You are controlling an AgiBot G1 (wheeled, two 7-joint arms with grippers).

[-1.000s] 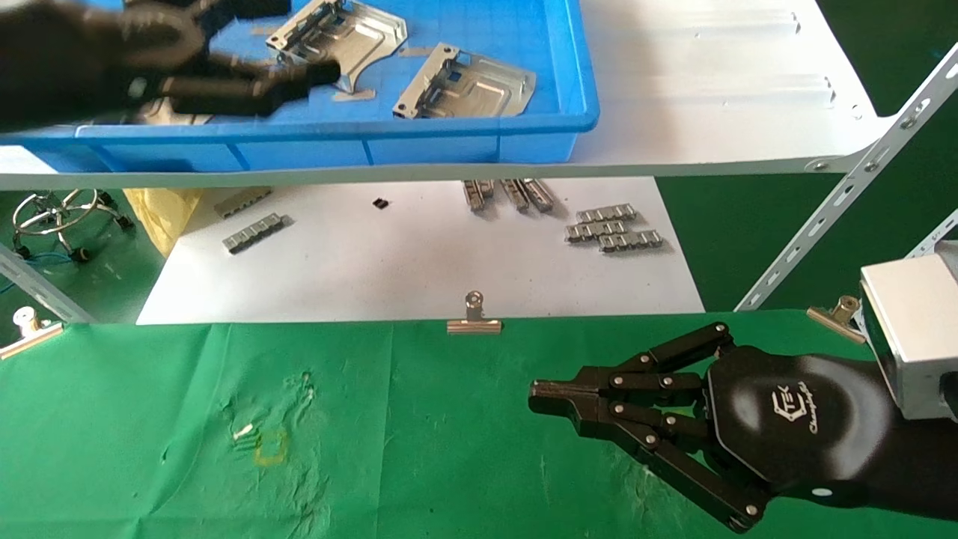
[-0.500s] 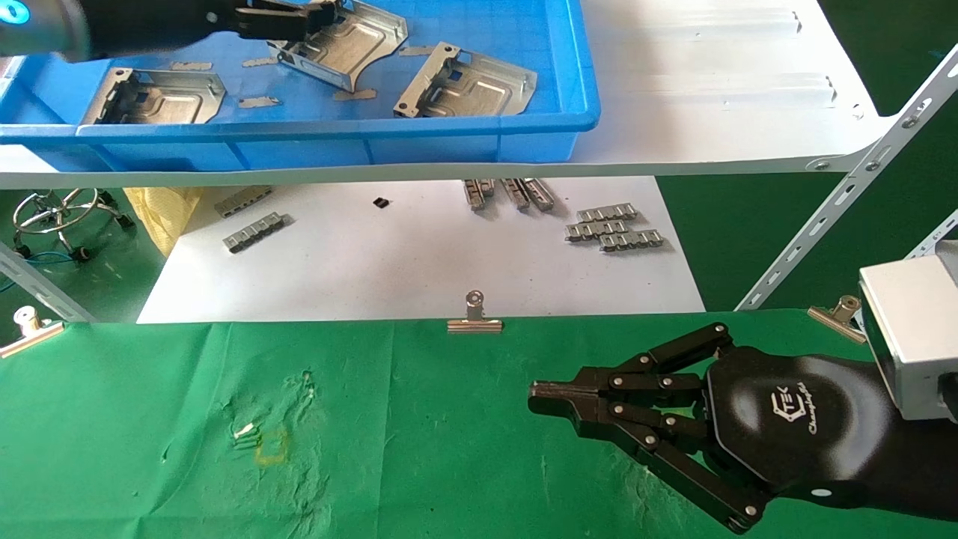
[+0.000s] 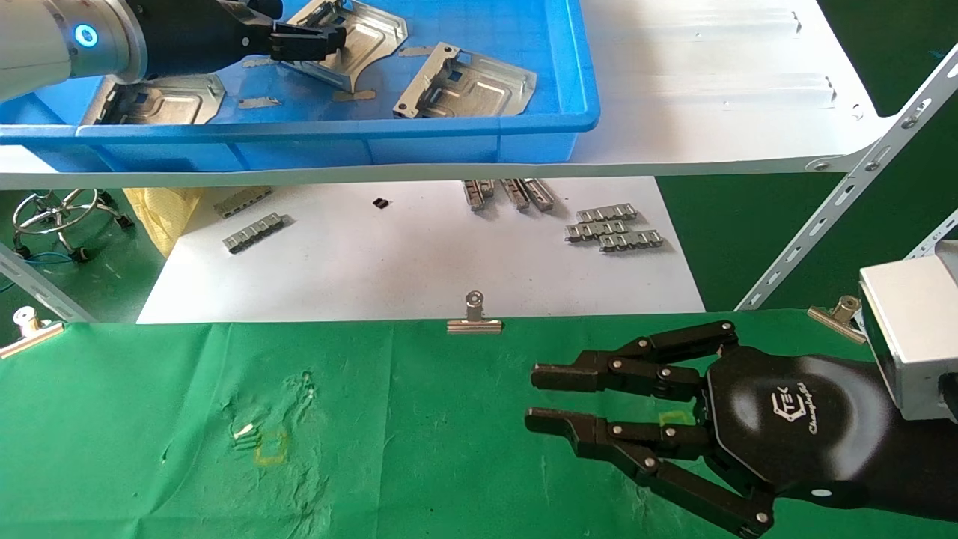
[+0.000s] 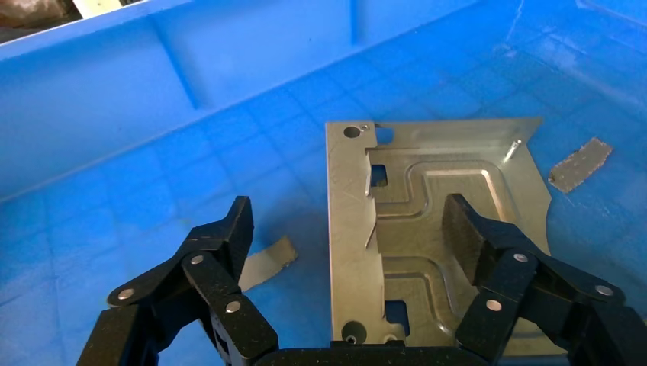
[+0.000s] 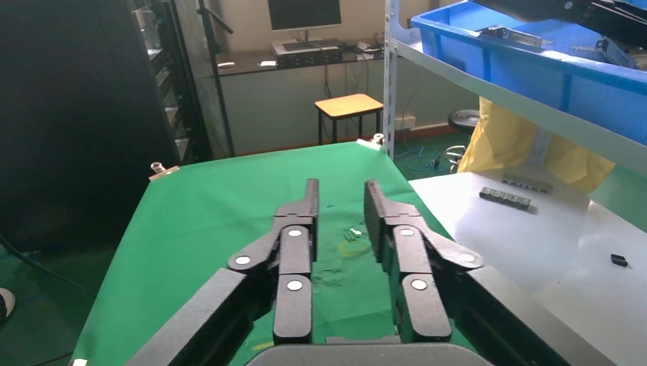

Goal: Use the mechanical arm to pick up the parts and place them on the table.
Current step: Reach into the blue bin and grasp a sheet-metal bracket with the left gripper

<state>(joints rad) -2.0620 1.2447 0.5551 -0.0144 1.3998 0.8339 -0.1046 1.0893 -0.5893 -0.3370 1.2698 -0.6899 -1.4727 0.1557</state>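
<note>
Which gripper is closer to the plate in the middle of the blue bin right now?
Left. The left gripper is open over that plate in the blue bin; the right gripper is far off, over the green table.

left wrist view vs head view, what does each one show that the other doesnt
Only the left wrist view shows the left gripper open, its fingers straddling one part, with the part's embossed ridges and holed edge up close.

Only the head view shows the right gripper open over the green table, two further parts in the bin, the white shelf board, the grey strips and a binder clip.

Both show the blue bin, the left gripper in it, and that part.
</note>
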